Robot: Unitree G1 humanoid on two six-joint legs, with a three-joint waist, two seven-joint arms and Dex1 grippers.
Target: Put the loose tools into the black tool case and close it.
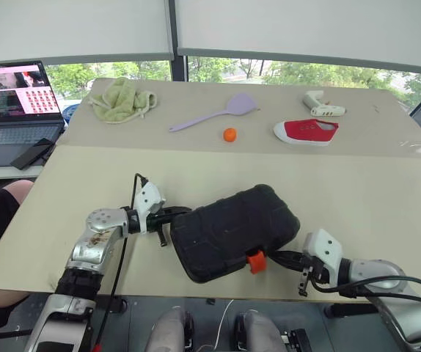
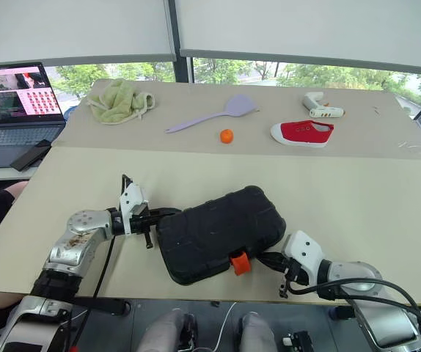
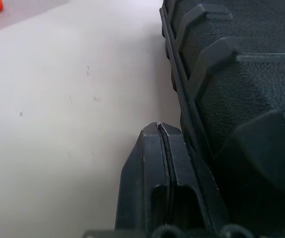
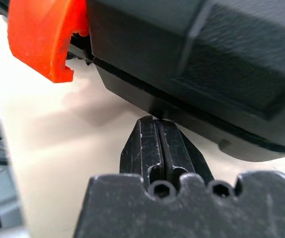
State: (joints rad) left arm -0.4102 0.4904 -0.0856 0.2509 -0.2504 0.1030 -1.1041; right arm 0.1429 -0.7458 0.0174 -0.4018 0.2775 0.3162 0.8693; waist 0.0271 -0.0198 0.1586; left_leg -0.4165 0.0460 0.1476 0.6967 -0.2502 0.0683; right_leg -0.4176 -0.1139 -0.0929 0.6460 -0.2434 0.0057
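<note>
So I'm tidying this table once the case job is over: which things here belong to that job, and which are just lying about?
Part of the job:
- black tool case, lid down
- its orange latch
- left gripper and right gripper, jaws shut, at opposite ends of the case

Just lying about:
- lilac spatula
- small orange ball
- red shoe
- green cloth
- white glue gun
- laptop

No legible text, brand, number or sign anywhere: laptop screen (image 1: 16,92) at far left showing pictures above rows of small red tiles too tiny to read, black tool case (image 1: 232,229) bare of any readable marking.
</note>
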